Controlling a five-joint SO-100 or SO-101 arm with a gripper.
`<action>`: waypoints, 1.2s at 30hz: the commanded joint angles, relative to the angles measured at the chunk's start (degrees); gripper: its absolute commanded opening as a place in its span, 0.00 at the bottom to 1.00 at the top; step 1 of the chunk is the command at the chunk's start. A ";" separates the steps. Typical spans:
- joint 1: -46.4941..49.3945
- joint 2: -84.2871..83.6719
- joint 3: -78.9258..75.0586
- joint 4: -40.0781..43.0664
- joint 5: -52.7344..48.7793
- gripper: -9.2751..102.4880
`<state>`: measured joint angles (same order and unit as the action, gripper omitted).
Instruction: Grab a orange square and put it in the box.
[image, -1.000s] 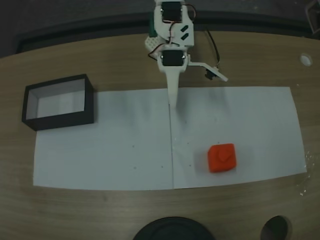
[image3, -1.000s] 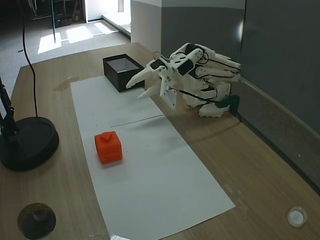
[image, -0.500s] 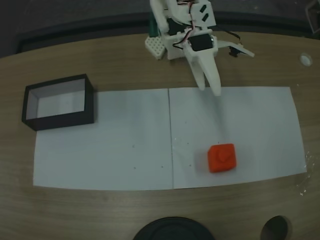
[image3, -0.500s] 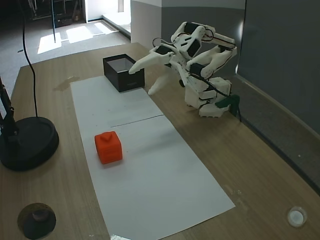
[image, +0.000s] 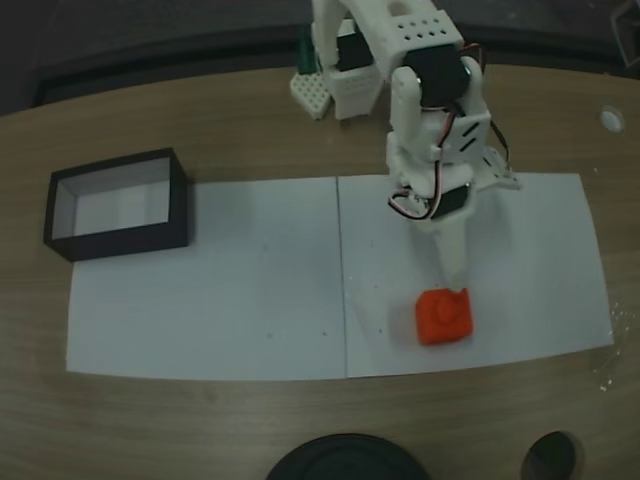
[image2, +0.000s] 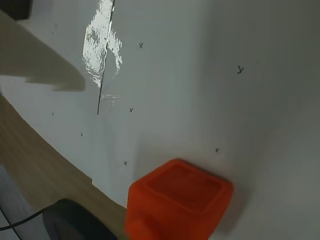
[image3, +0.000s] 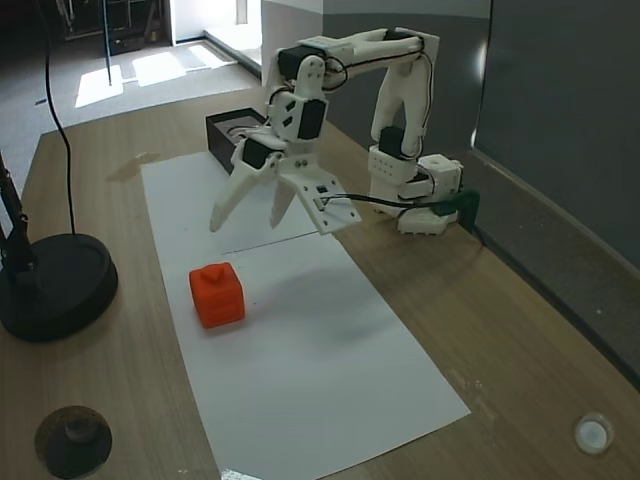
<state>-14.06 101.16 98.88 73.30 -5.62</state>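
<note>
A wooden table (image3: 520, 330) carries two white paper sheets (image3: 300, 340) laid end to end. Nearest in a fixed view, a black round lamp base (image3: 50, 285) sits at the left edge. Beyond it the orange square (image3: 217, 294) rests on the paper, stud upward, untouched. Above and just behind it hangs the white gripper (image3: 245, 220), fingers spread wide and empty. Farther back, the box (image3: 222, 132) stands at the paper's far end, well apart from the block, partly behind the arm.
</note>
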 joint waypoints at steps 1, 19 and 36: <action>-0.18 -1.23 -10.63 1.76 -1.32 0.44; -2.02 -24.17 -23.29 -2.29 -1.41 0.44; -1.32 -35.51 -29.18 -2.46 -1.93 0.13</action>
<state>-15.03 64.86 71.19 70.66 -7.47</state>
